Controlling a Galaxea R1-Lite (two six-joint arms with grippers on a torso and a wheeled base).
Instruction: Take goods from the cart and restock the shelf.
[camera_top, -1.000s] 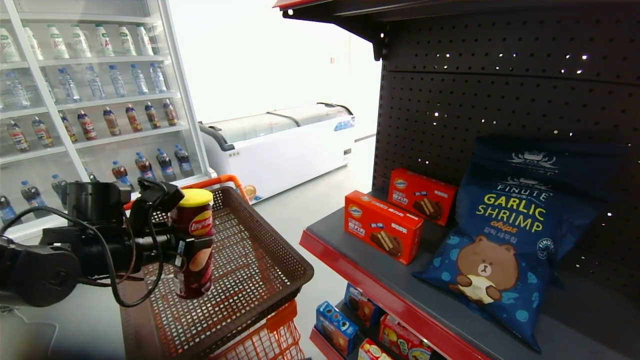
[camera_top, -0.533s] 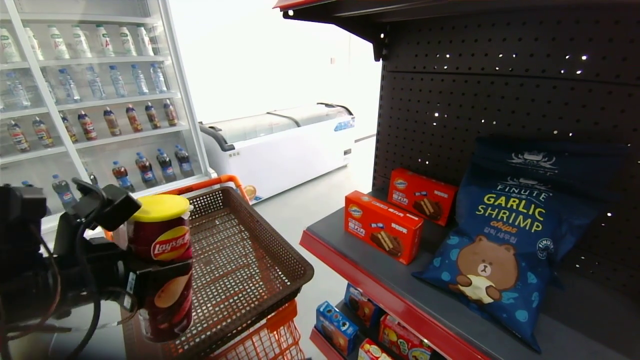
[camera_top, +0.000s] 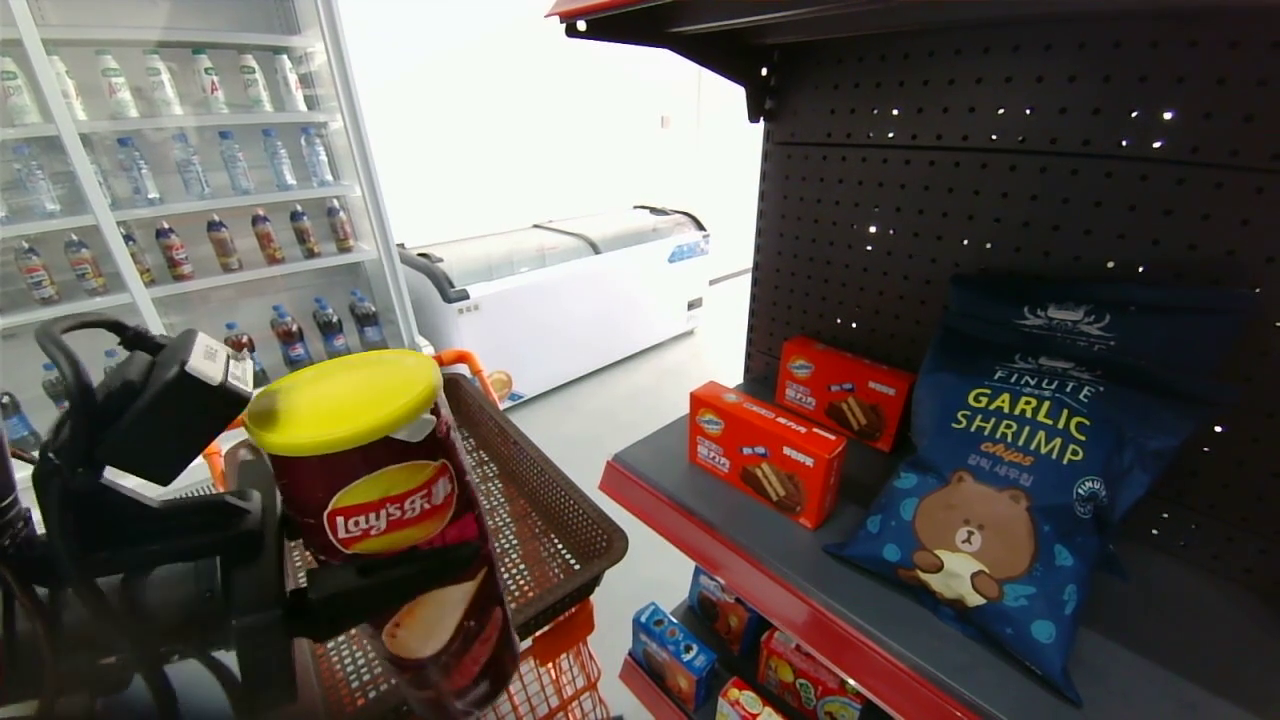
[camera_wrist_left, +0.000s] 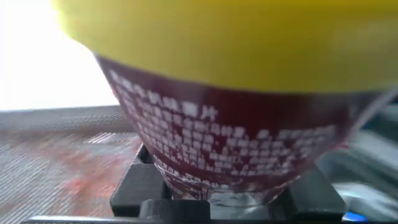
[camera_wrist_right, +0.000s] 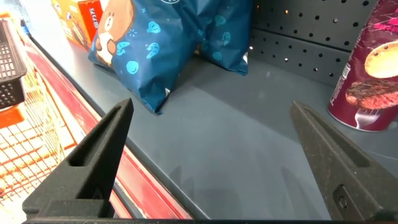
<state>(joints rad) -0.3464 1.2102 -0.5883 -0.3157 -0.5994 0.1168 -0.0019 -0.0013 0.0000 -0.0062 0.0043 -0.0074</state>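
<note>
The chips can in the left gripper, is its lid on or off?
On. The yellow lid sits flat over the top of the chips can, which the left gripper holds; no opening shows.

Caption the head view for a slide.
Left tool holds a yellow-lidded chip can near the cart basket, beside a shelf stocked with red boxes and a blue chip bag.

This is a small grocery shop. A glass-door cooler holds rows of bottled drinks, with a chest freezer beyond. A pegboard shelf carries packaged snacks.
</note>
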